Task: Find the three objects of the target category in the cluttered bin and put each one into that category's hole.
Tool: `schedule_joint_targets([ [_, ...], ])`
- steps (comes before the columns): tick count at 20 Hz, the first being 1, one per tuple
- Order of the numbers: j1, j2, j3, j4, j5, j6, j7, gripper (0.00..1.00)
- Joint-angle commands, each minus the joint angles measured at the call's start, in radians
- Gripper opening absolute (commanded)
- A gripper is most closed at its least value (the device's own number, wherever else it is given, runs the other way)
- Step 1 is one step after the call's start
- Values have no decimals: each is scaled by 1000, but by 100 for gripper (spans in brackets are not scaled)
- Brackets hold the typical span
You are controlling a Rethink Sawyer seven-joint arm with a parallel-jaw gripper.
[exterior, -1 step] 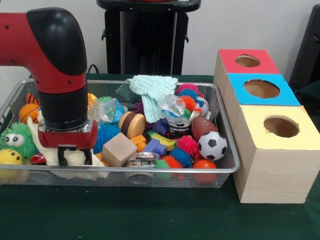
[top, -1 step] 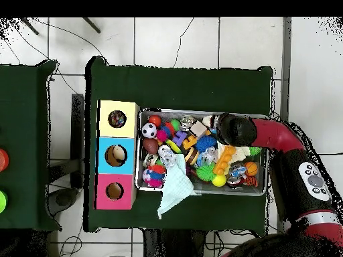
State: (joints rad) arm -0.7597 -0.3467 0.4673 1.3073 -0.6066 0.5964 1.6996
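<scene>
A wire mesh bin (exterior, -1 step: pixel 150 170) (top, -1 step: pixel 201 193) holds a heap of toys. Among them are a soccer ball (exterior, -1 step: pixel 212 145) (top, -1 step: pixel 149 130), a brown football (exterior, -1 step: pixel 202 126), spiky rubber balls (exterior, -1 step: pixel 188 145), a wooden block (exterior, -1 step: pixel 118 149), a dark can (exterior, -1 step: pixel 178 127) and crumpled wrappers (exterior, -1 step: pixel 142 159). My gripper (exterior, -1 step: pixel 75 159) is down in the bin's left front corner. Its fingers stand apart on either side of a cream plush toy (exterior, -1 step: pixel 75 159). In the overhead view the arm's head (top, -1 step: pixel 231 128) hides the gripper. Three wooden boxes with holes stand beside the bin: red (exterior, -1 step: pixel 247 61) (top, -1 step: pixel 115 191), blue (exterior, -1 step: pixel 261 89) (top, -1 step: pixel 116 155), yellow (exterior, -1 step: pixel 281 127) (top, -1 step: pixel 117 119).
A pale teal cloth (exterior, -1 step: pixel 152 90) (top, -1 step: pixel 173 191) drapes over the bin's back rim. A green fuzzy toy with eyes (exterior, -1 step: pixel 17 140), a yellow ball (exterior, -1 step: pixel 10 157) and a small basketball (exterior, -1 step: pixel 28 112) crowd the space left of the gripper in the front view. Something colourful lies inside the yellow box's hole (top, -1 step: pixel 117 120).
</scene>
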Motion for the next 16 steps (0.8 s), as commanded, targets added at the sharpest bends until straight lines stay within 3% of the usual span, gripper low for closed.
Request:
schedule_joint_targets([
  [1,20,180,22,-113,-142,-188,-124,0],
  [4,38,123,-13,-43,-165,-238,-58,0],
  [8,66,-33,-60,147,-131,-263,83,0],
  [14,81,-193,-54,356,-22,-267,185,0],
  [16,125,-238,-101,395,-5,-291,242,0],
])
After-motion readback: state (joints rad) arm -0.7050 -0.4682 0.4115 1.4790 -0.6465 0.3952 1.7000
